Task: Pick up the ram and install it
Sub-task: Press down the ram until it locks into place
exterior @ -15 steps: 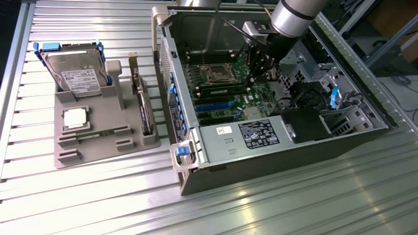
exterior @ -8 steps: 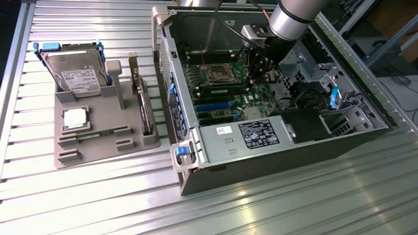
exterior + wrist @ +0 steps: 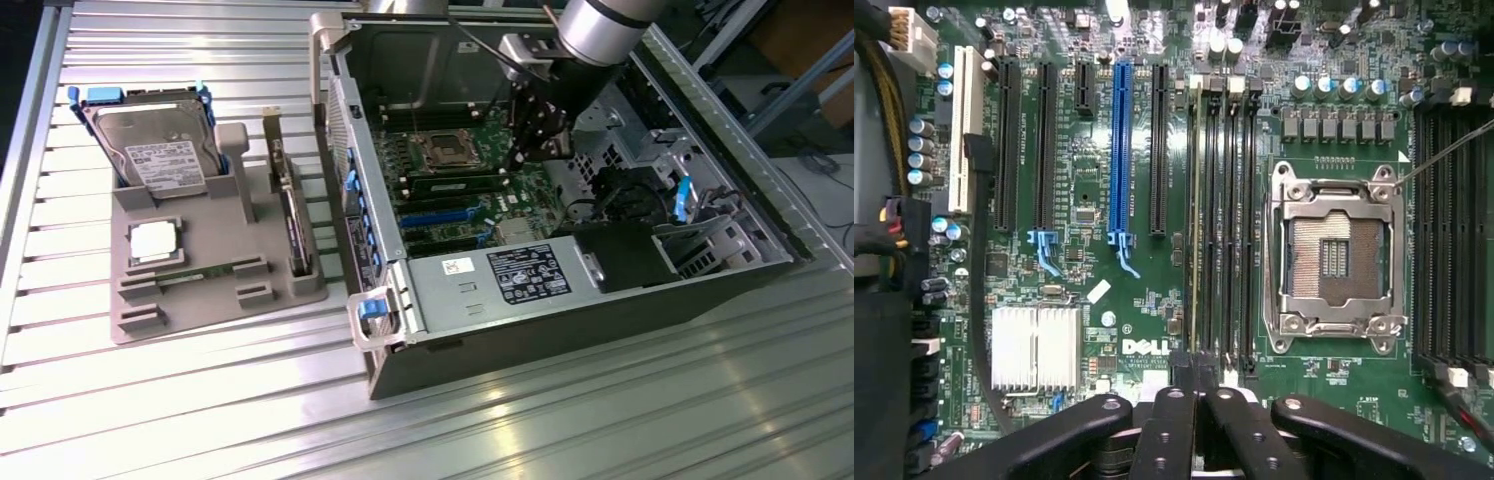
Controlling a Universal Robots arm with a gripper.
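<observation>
Green ram (image 3: 454, 186) stands on edge in a motherboard (image 3: 1094, 330) slot inside the open computer case (image 3: 561, 300), toward the desk's (image 3: 200, 420) far edge. Fingers (image 3: 1176, 400) are pressed shut, apparently gripping nothing, just over one end of the ram, whose long axis runs straight away from them along the slots.

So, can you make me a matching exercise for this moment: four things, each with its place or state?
Things:
1. hard drive
2. processor chip
3. CPU socket
4. gripper

Place or state:
a. empty, on the motherboard
b. lying flat on the grey holder
c. propped upright in the grey holder
d. shut, over the memory slots

Pairs: 1-c, 2-b, 3-a, 4-d
</observation>
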